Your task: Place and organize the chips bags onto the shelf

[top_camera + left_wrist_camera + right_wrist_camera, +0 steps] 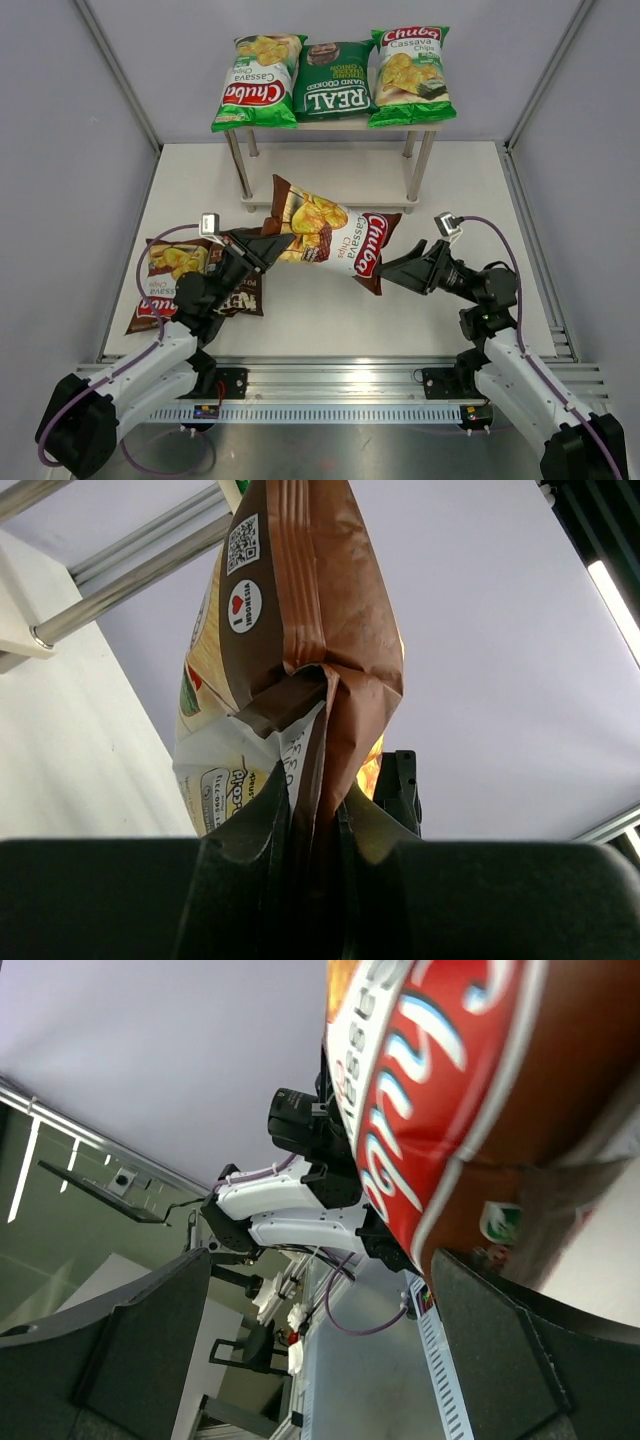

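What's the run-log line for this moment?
left fingers: shut on brown Chuba bag, airborne | right fingers: open beside it | shelf top: three green bags | table: two bags

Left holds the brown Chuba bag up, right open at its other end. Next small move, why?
Probably ease the right gripper onto the free end of the brown Chuba bag and shut: its jaws stand open beside it, while the left gripper pinches only the opposite end.

We see a white bench (330, 330) closed in by plain grey walls (60, 150) on its left, right and far sides. Along its near edge runs a slotted aluminium rail (340, 385), with a dull metal floor plate (340, 450) nearer still. From the left wrist view, a long strip light (612, 605) glows overhead.
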You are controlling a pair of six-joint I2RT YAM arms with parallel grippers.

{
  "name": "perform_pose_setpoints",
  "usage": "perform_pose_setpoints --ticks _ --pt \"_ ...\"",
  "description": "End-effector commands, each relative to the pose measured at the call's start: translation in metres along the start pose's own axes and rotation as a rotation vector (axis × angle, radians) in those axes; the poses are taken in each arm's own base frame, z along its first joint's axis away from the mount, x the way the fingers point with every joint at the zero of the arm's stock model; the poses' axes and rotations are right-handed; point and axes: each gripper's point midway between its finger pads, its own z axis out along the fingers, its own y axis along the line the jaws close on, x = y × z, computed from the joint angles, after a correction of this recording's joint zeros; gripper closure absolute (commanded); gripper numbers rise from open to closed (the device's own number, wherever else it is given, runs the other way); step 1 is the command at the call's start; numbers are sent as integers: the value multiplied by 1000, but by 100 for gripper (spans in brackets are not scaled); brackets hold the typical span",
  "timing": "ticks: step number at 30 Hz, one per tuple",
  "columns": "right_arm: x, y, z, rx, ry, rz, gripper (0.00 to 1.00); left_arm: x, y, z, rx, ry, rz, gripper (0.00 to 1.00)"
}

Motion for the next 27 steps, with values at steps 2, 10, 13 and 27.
perform_pose_setpoints --ticks 2,10,13,27 --pt "-18 19 15 -79 -49 -149 1 -11 -59 3 215 -28 -30 100" --pt "-34 3 3 173 -143 -275 1 -14 -68 1 214 -41 -1 100" --pt "-41 -10 -2 256 -184 -262 0 -14 -70 0 222 -33 6 100" --pt "-49 -16 8 269 -184 -168 1 -9 -106 -7 393 -21 -2 100"
